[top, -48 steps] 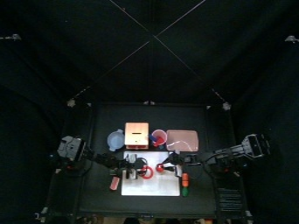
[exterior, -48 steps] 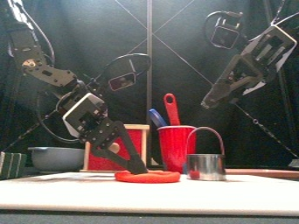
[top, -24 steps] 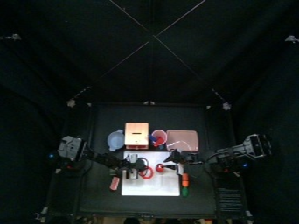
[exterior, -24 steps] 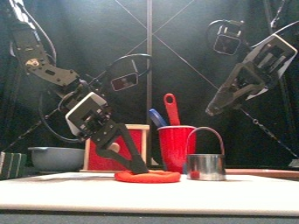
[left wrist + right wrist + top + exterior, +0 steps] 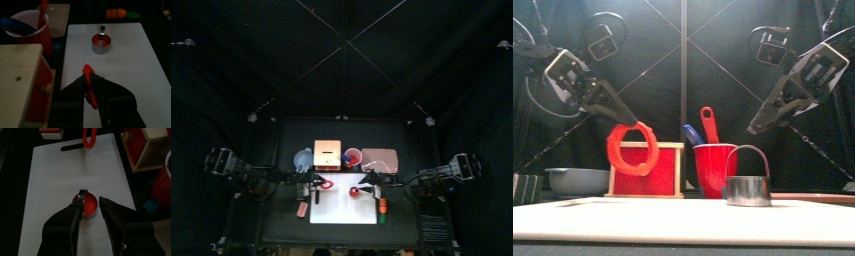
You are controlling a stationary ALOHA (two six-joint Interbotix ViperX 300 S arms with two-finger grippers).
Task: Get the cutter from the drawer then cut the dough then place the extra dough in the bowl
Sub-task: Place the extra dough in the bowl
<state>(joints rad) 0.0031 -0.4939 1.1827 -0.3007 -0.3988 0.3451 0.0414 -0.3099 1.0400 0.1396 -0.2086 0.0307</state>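
Black left tool [image 5: 623,118] is clamped on the top edge of a flat red dough ring [image 5: 633,150]. The ring hangs upright just beneath it, in the air, in front of a pale wooden box with a red drawer front [image 5: 671,172]. A second ago the ring lay flat on the white cutting board [image 5: 684,212] beside the round metal cutter [image 5: 748,188], with this tool down on it. The cutter stands on the board, red dough inside it. The right tool [image 5: 758,125] hovers above the cutter, jaws apart and empty. A blue-grey bowl [image 5: 577,180] sits on the surface, far left.
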